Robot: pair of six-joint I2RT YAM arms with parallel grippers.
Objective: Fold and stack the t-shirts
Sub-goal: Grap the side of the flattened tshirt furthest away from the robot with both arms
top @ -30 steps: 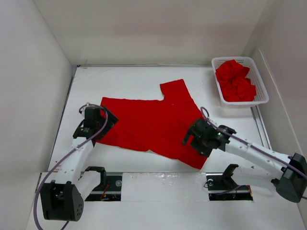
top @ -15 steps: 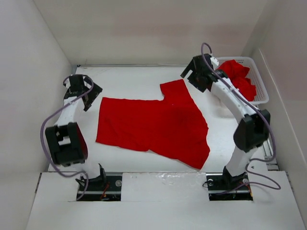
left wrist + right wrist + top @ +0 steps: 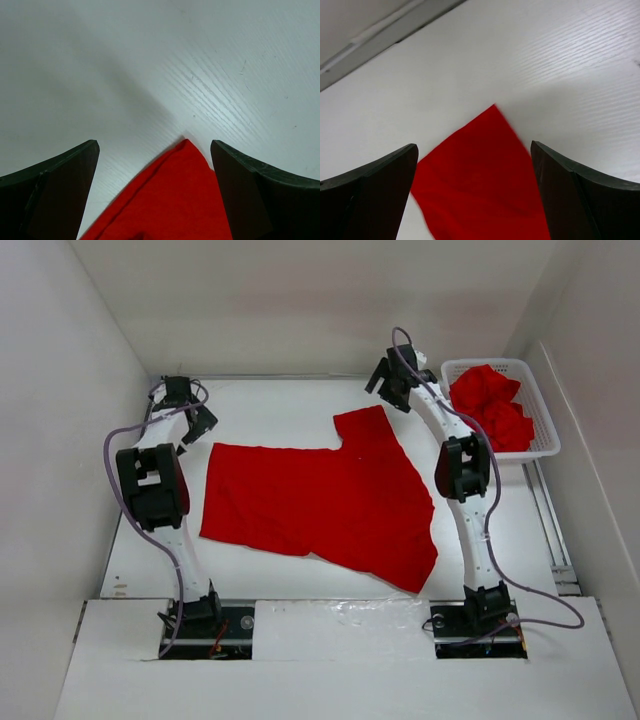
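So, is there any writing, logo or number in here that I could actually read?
No readable text anywhere.
Spread t-shirt: plain red, no print.
Crumpled t-shirts in the white basket: no print or tag showing.
Basket: no label visible.
Arm base plates: small marks, too small to read as text.

Top external: I look down from high behind the rig, far off, over the whole desk (image 3: 290, 400). Left wrist: close, facing down between the left jaws onto 1 corner of the spread t-shirt (image 3: 320, 500). Right wrist: same, right jaws, another corner. All 3 share that t-shirt.
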